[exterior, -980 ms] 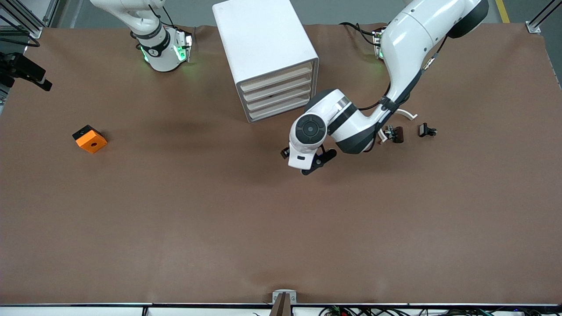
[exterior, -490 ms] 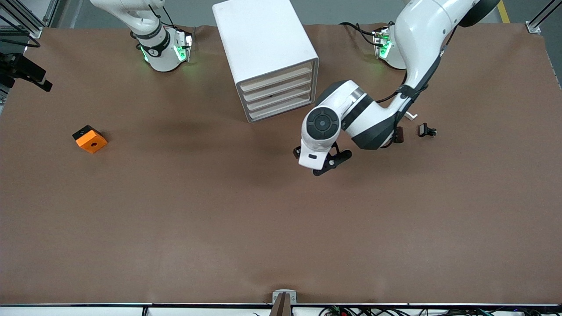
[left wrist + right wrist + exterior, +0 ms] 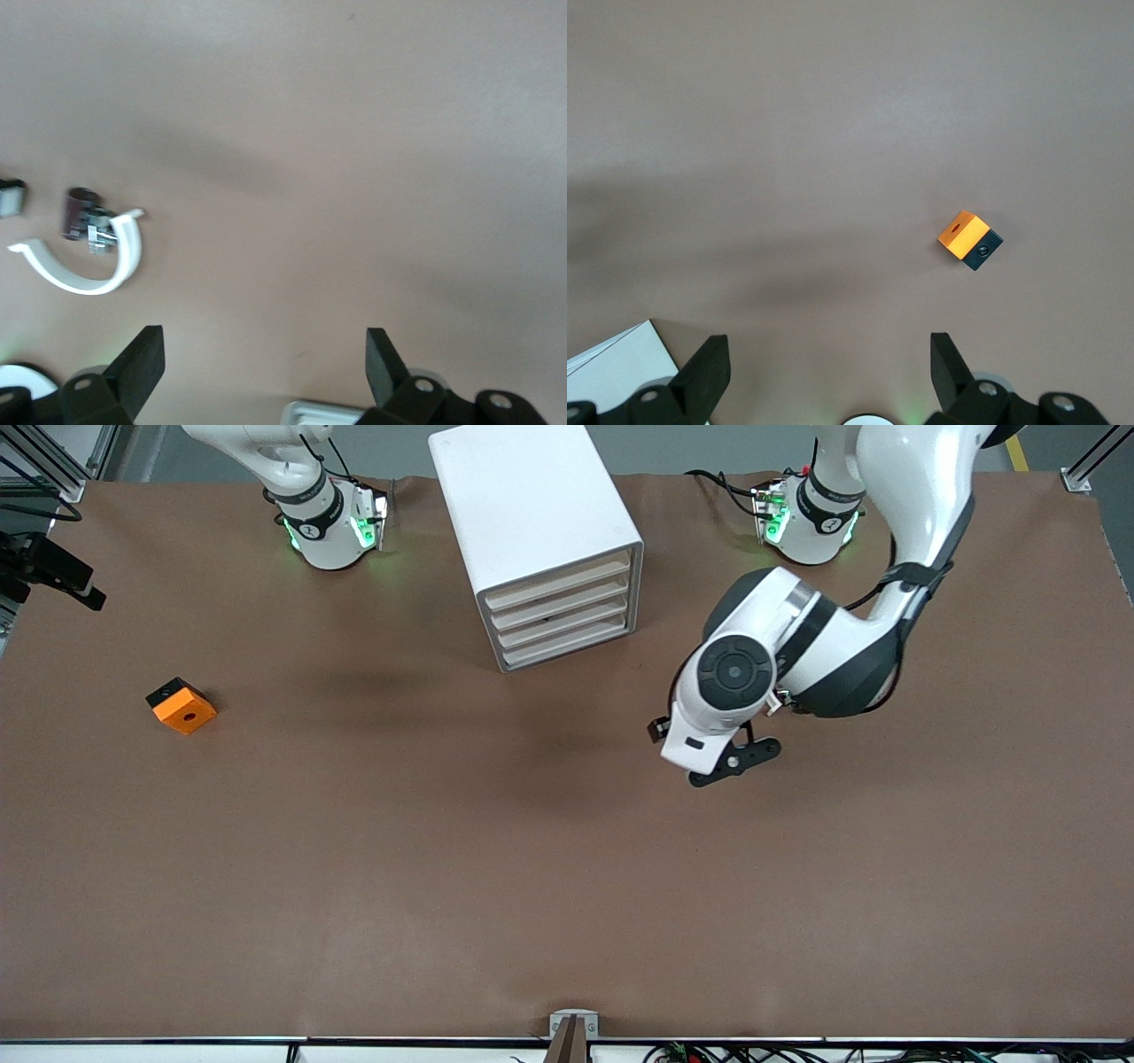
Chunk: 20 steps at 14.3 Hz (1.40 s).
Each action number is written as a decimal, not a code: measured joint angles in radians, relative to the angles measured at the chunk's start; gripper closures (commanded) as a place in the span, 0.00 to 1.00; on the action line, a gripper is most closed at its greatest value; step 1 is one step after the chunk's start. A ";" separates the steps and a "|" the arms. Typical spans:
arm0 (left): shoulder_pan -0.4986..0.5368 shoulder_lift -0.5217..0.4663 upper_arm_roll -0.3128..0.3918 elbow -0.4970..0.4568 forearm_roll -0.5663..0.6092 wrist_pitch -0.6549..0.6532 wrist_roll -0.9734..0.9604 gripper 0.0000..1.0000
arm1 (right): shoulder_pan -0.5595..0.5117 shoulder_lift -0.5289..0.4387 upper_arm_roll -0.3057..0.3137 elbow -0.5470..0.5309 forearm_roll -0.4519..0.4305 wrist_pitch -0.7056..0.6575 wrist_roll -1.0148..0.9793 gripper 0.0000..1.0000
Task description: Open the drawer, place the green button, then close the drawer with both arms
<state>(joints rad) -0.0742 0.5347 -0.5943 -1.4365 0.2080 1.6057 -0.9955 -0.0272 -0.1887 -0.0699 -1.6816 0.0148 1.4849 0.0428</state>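
Both tools are spread wide and empty: the left tool [image 3: 261,367] over bare desk [image 3: 443,850], the right tool [image 3: 828,367] waiting high over the desk.

A wide table under a matte brown cover [image 3: 372,886] fills nearly everything, faintly wrinkled and softly shadowed near its middle. A strip of grey floor [image 3: 691,447] shows along the top edge, with a yellow floor line [image 3: 1015,447] at one corner. Silver aluminium frame posts [image 3: 53,465] stand at the corners
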 measured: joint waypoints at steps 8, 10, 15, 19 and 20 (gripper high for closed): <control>0.047 -0.133 0.083 -0.022 -0.003 -0.162 0.373 0.00 | 0.000 0.000 0.000 -0.001 0.000 0.005 0.000 0.00; 0.048 -0.199 0.142 -0.070 -0.022 -0.170 0.481 0.00 | 0.000 0.000 0.001 -0.001 0.000 0.006 0.000 0.00; 0.049 -0.403 0.339 -0.216 -0.088 -0.170 0.799 0.00 | 0.000 0.000 0.005 -0.002 0.000 0.007 0.000 0.00; 0.048 -0.556 0.422 -0.371 -0.103 -0.079 0.868 0.00 | 0.000 0.000 0.005 -0.004 -0.001 0.007 0.000 0.00; 0.048 -0.596 0.435 -0.419 -0.107 -0.046 0.885 0.00 | 0.000 0.000 0.005 -0.004 -0.001 0.007 0.000 0.00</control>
<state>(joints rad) -0.0263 -0.0610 -0.1591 -1.8559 0.1013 1.5597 -0.1106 -0.0272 -0.1888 -0.0651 -1.6859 0.0142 1.4915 0.0428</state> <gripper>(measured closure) 0.000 0.000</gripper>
